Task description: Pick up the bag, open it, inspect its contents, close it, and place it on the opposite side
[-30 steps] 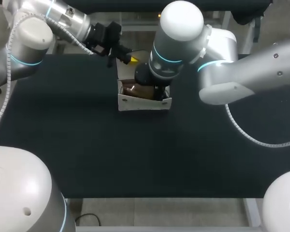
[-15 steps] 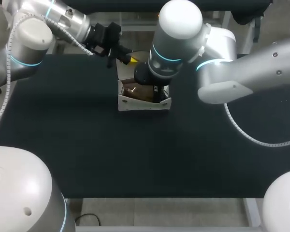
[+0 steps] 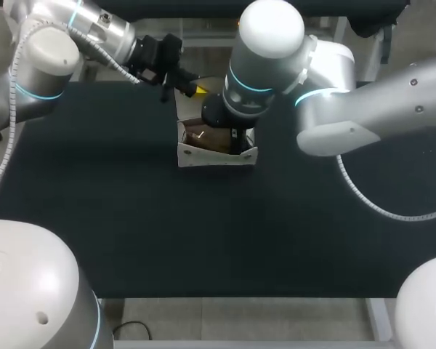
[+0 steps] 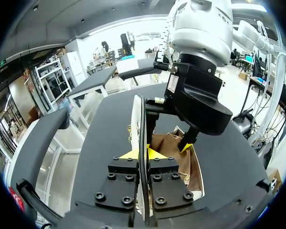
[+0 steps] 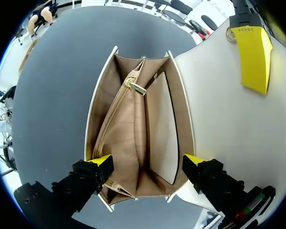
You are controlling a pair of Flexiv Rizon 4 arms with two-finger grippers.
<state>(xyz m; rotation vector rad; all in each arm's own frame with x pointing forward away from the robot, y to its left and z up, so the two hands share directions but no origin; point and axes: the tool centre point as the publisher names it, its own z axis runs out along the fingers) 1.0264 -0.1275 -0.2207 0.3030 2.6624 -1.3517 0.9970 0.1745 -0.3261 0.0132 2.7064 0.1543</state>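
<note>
White bag [image 3: 214,154] stood on black table [image 3: 131,218], far middle; long axis laid side to side, mouth turned upward and spread, tan lining and gold zip pull [image 5: 134,88] exposed. Flap [image 5: 219,109] raised, pinched between closed tips of left gripper [image 4: 143,153]. Right gripper [image 5: 148,161] held over one end, fingers spread wide inside the walls, nothing gripped. Small label [image 4: 172,84] noted on its body, print too small to be read

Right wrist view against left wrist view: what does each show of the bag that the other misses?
Only the right wrist view: straight down into the open bag, its tan inside seen from end to end. Only the left wrist view: the left gripper shut on the raised white flap, seen edge-on. Both: the bag, its tan inside and zip pull, the flap and the other arm's yellow tip.
</note>
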